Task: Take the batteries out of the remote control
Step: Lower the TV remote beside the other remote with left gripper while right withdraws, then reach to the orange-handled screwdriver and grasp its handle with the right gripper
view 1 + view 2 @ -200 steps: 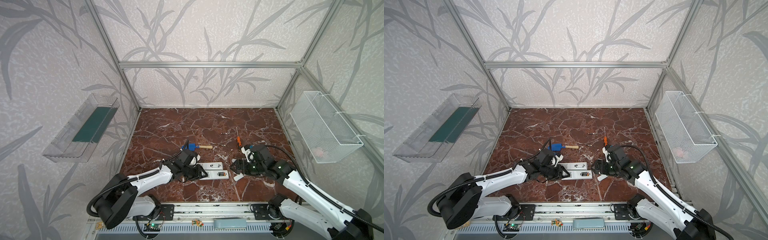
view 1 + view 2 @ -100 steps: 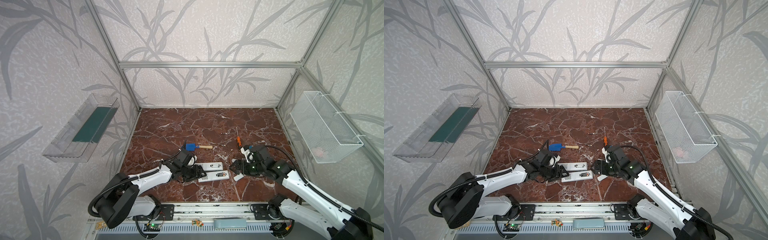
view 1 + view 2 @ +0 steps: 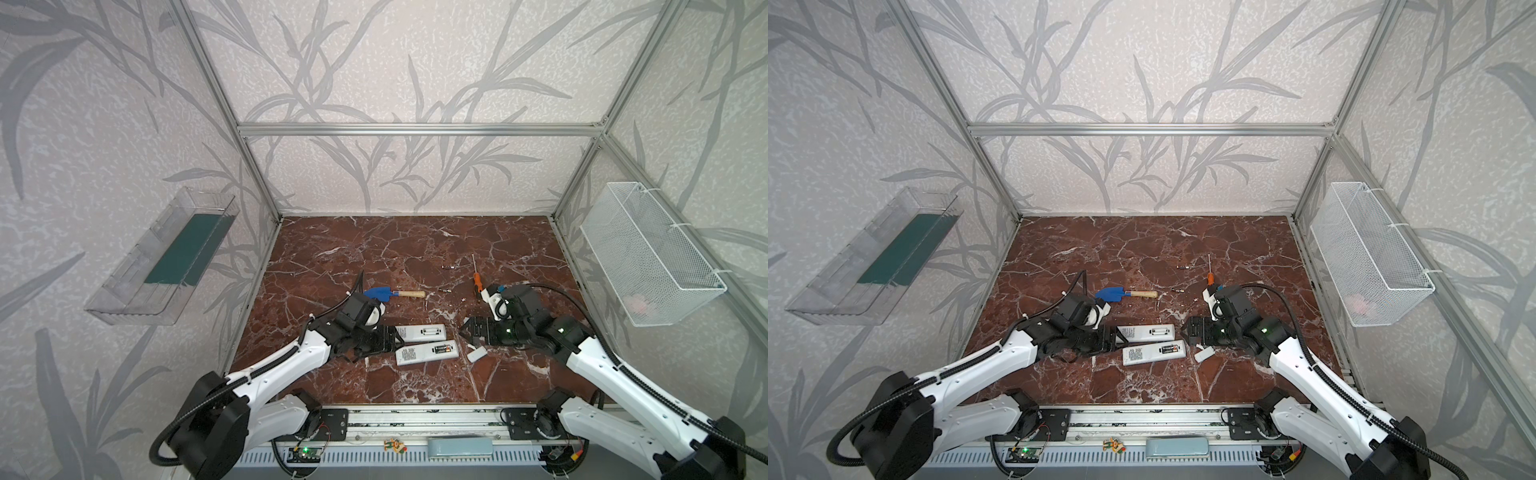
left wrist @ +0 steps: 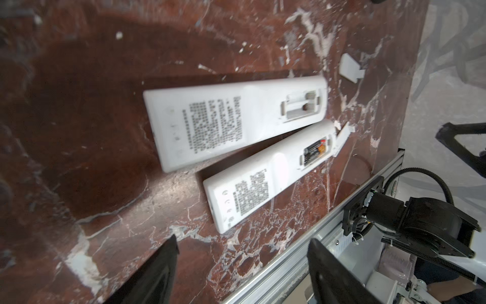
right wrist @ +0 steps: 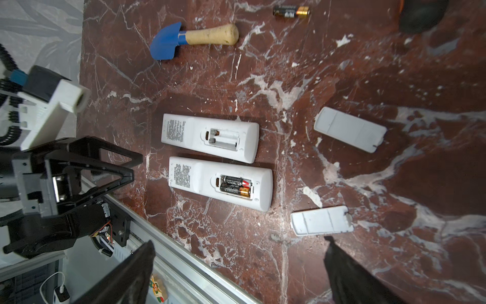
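The left hand (image 3: 397, 338) is held wide open and empty, just beside the printed ends of two remotes at the lower middle of both top views. The right hand (image 3: 462, 331) is likewise spread wide with nothing gripped, near their compartment ends.

Two batteries (image 5: 235, 185) are seated side by side in the uncovered bay of the lower remote (image 3: 428, 353). The bay of the upper remote (image 3: 419, 332) is seen empty.

Little room is left around the packed cells, so a fingertip could be jammed against the bay wall. Since the lower remote is pinned by nothing, it could be dragged or tipped up with a cell and knocked into its neighbour. A cell levered against its spring could be flicked out and rolled across the surface (image 3: 374, 386). A loose cover (image 5: 322, 220) just beside the bay end could be caught instead.
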### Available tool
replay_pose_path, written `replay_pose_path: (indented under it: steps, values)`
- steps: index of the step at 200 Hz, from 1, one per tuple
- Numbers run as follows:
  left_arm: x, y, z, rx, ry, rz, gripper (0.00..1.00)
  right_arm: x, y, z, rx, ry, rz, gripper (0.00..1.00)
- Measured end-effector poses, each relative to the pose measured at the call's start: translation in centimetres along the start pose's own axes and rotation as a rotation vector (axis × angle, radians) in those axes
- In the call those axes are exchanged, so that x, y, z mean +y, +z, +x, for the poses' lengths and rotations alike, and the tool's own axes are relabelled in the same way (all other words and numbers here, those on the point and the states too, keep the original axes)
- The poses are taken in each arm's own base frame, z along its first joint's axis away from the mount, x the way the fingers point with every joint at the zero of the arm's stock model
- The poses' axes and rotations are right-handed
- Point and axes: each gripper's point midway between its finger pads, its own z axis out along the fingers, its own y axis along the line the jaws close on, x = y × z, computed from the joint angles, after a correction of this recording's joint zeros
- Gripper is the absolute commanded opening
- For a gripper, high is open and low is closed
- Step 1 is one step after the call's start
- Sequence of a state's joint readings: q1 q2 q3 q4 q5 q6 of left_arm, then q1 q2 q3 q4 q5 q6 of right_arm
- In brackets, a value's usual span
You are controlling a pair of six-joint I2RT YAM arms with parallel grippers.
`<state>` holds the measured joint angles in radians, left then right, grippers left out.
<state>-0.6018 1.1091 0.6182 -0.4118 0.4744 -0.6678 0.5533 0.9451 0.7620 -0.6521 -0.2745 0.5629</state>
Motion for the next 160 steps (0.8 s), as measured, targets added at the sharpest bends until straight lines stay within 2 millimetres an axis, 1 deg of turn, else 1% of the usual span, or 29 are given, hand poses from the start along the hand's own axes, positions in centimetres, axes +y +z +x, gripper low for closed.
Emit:
replay_pose_path:
  steps: [13,26,38,46,74,95,113,123,139,160]
  values:
    - [-1.2,-1.3,-1.1,-0.049,0.066,0.014,0.76,-0.1,-0.6,-1.5,-0.02,-0.011,0.026,0.99]
    - [-2.1,-2.3,-1.9,-0.087,0.124,0.021,0.76,-0.5,-0.8,-3.1,-0.035,-0.013,0.06,0.99]
    - [-2.7,-3.0,-2.7,-0.113,0.169,0.019,0.76,-1.4,-0.5,-4.6,-0.031,-0.006,0.104,1.0]
    - [-3.0,-3.3,-3.2,-0.125,0.195,0.014,0.76,-2.2,-0.1,-5.5,-0.024,0.003,0.136,0.99]
    - [-3.7,-3.6,-4.5,-0.146,0.246,-0.002,0.75,-5.1,2.4,-8.0,0.042,0.015,0.251,0.94]
    - [-3.6,-3.3,-4.7,-0.139,0.251,-0.009,0.75,-6.3,4.3,-9.5,0.088,-0.007,0.307,0.9]
    - [-3.5,-3.0,-4.6,-0.13,0.252,-0.013,0.75,-6.9,5.8,-11.0,0.116,-0.022,0.338,0.83]
    - [-3.4,-3.0,-4.7,-0.13,0.25,-0.014,0.74,-7.4,6.7,-11.7,0.131,-0.028,0.352,0.81]
    - [-3.4,-3.0,-4.6,-0.128,0.248,-0.009,0.74,-8.5,8.1,-12.3,0.162,-0.031,0.382,0.79]
    - [-3.2,-2.8,-4.3,-0.119,0.244,-0.006,0.74,-10.2,9.7,-12.1,0.214,-0.028,0.421,0.76]
